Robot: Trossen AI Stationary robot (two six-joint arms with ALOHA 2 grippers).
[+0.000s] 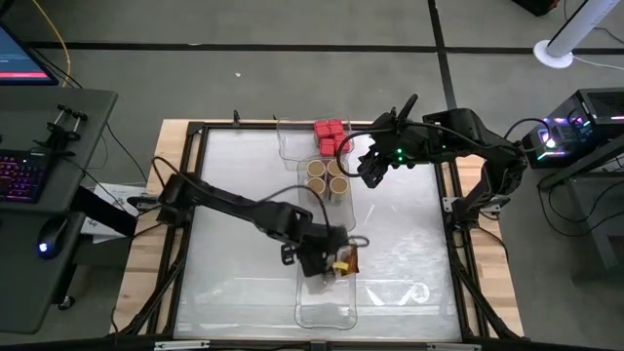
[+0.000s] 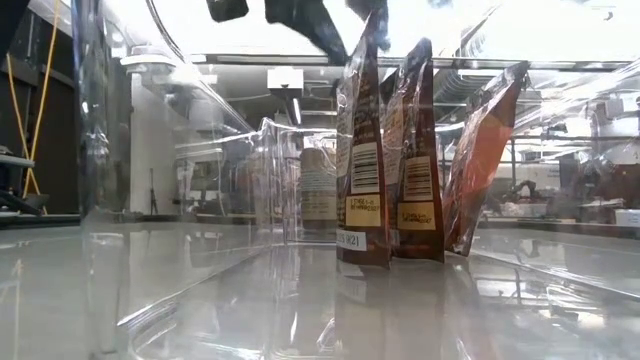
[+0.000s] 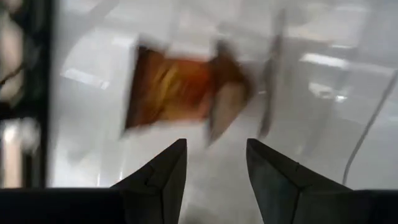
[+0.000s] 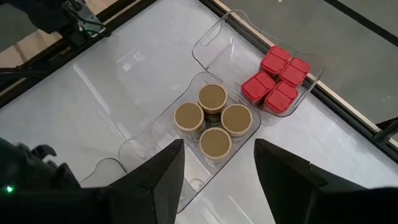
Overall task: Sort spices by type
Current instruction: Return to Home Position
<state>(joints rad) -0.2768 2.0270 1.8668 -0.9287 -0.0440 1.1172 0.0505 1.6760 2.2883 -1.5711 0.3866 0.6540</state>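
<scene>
Sorting looks finished to me. Four round jars (image 4: 212,121) sit in the middle tray (image 4: 148,146), four red boxes (image 4: 277,78) take up part of the tray just beyond it, and the brown-orange packets (image 2: 390,160) stand upright in the tray on its near side, though I can count only three for sure. The left gripper (image 3: 216,143) hangs over those packets, fingers spread, empty. The right gripper (image 4: 219,144) hovers beside the middle tray, likewise spread and empty. Only parking the arms seems left, and the tray walls alone could snag them.
</scene>
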